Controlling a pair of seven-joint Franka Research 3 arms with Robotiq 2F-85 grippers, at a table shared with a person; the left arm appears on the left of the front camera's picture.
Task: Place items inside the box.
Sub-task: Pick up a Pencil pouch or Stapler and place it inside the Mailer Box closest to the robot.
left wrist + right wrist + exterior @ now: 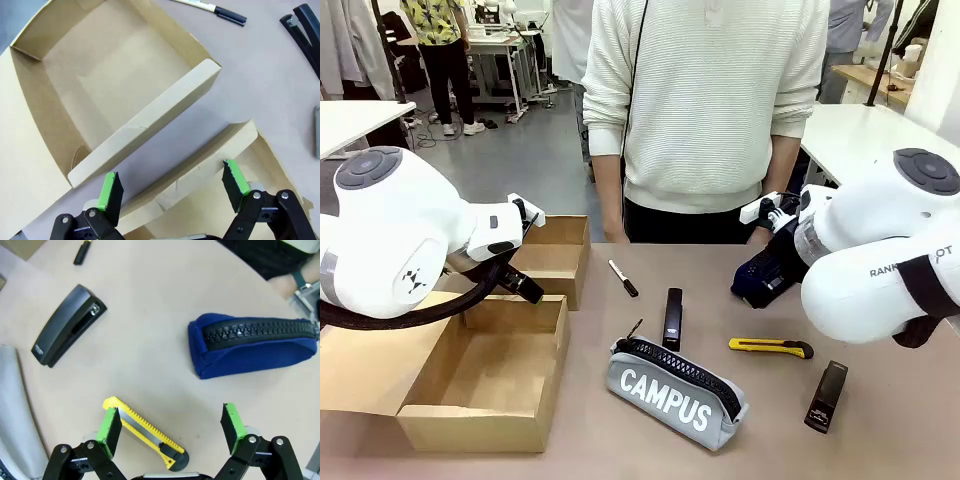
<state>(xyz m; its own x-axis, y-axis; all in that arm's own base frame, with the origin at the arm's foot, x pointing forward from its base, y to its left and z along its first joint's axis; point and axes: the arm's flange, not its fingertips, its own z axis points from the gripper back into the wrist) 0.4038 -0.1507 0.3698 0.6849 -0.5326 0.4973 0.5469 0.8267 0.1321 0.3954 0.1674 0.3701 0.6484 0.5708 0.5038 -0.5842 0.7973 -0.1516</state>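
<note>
Table [705, 290]: light brown and matt, it ran across the whole front view.
Person [705, 100]: stood at the far side, just behind the table's edge, in a cream knit sweater.
Strap [638, 60]: thin and black, it crossed the sweater slantwise.
Trousers [690, 225]: dark, visible below the sweater's hem.
Watch [301, 284]: dark strap and light face, beyond the table's edge in the right wrist view.
Floor [530, 160]: grey and smooth, behind the person.
White tables: one stood at far left [350, 120], one at far right [860, 135].
Second person [435, 20]: stood far back on the left, in a yellow patterned top, black trousers and white shoes.
</note>
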